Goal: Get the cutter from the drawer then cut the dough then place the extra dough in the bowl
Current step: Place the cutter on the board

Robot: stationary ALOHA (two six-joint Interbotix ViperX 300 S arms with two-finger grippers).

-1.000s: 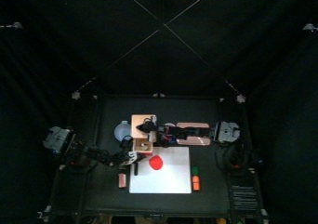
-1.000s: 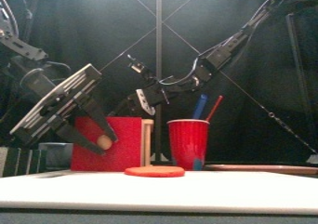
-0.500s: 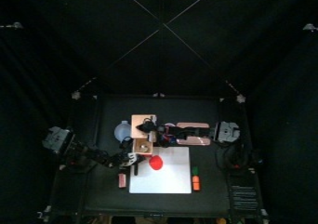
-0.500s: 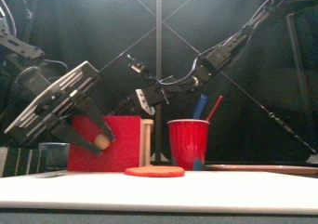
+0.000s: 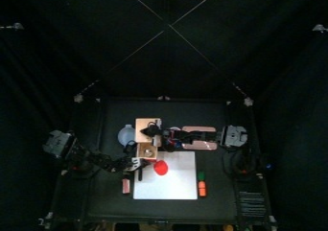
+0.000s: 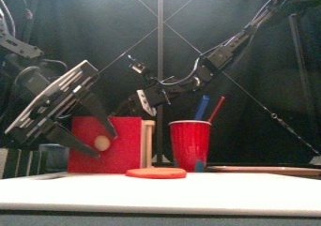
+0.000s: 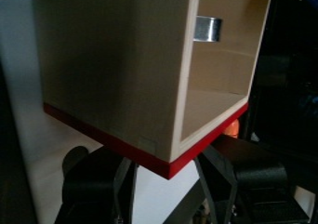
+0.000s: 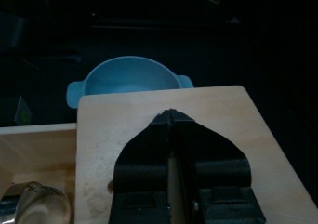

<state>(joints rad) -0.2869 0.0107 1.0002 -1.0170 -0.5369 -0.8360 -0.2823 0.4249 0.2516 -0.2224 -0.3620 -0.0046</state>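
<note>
The pale wooden box (image 5: 149, 129) stands at the back left of the table, and my right gripper (image 8: 177, 121) rests shut with its tips on the box's top (image 8: 236, 135). My left gripper (image 7: 168, 167) is open at the red drawer front (image 6: 98, 145), by the knob. The drawer (image 7: 125, 70) is drawn out, and the metal cutter (image 7: 209, 28) lies deep inside it. A flat red dough disc (image 6: 156, 173) lies on the white cutting board (image 5: 179, 185). The blue-grey bowl (image 8: 128, 79) sits just past the box.
A red cup (image 6: 191, 145) holding a blue and a red toy knife stands right of the dough. A pink tray (image 5: 199, 137) lies behind the board, under the right arm. In the front view my left gripper (image 6: 56, 103) looms large at the left.
The left gripper has opened wider at the red drawer front. The right gripper stays pressed on the box top.
</note>
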